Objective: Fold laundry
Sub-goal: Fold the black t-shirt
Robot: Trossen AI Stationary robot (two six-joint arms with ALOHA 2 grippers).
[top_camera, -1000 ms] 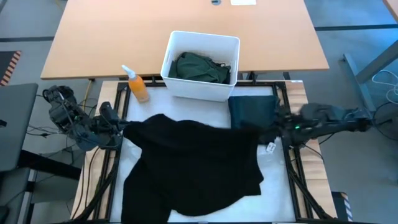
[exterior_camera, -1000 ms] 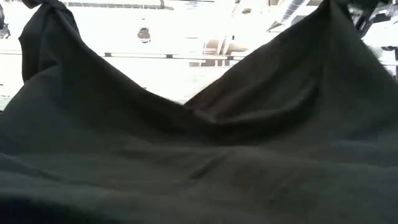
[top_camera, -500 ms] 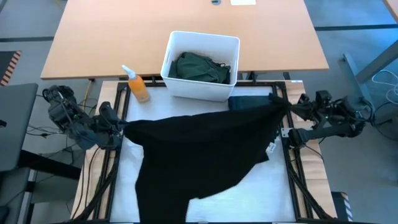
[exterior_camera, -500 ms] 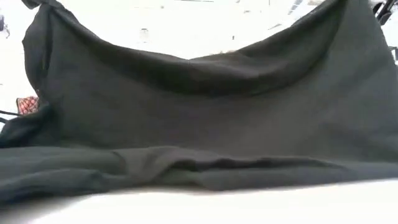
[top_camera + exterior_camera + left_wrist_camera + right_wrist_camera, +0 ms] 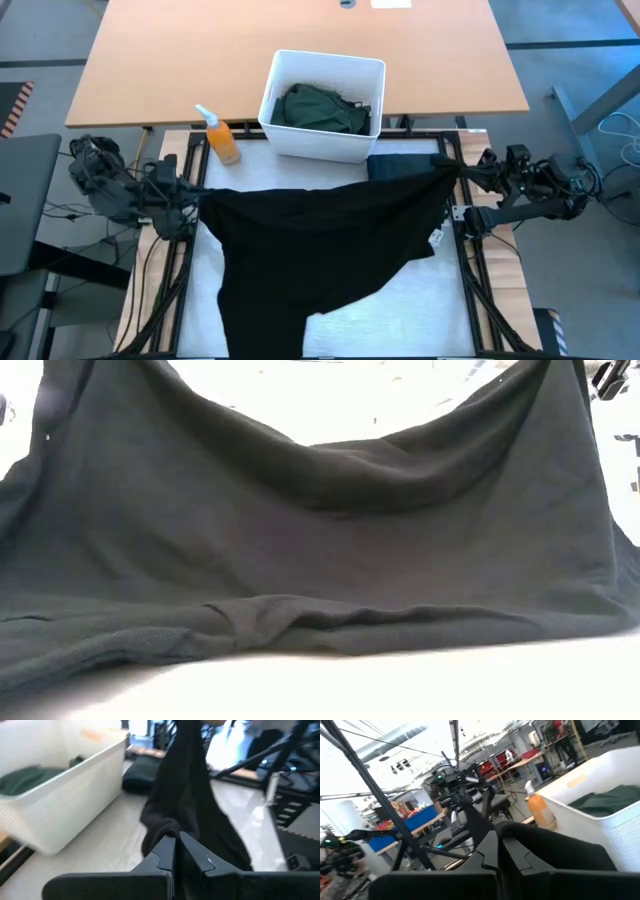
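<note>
a wide black cloth shirt (image 5: 320, 240) is held stretched between two dark robot arms above a white padded table top (image 5: 440, 310). the left gripper (image 5: 192, 200) is seen at the table's left edge, its fingers pinched shut on one upper corner of the shirt. the right gripper (image 5: 462, 170) is seen at the right edge, its fingers likewise closed on the opposite corner. the top hem is drawn fairly taut between them, with a slight sag shown in the low view, and the rest of the cloth hangs down and trails onto the table towards the near side, narrowing to a broad strip near the left.

on the far side, a white rectangular plastic bin (image 5: 290, 140) is seen, with a dark green crumpled garment (image 5: 322, 108) lying inside it. an orange spray bottle with a white nozzle (image 5: 219, 136) stands just left of the bin. a folded dark cloth (image 5: 400, 166) lies just right of the bin, partly hidden by the shirt's raised edge.

the step in hand is judged to be the spreading out of the shirt before any fold is made. the next move would probably call for both grippers to be lowered together, so that the shirt is laid flat and smooth on the table, with tension kept even so that no corner slips from the fingers.
</note>
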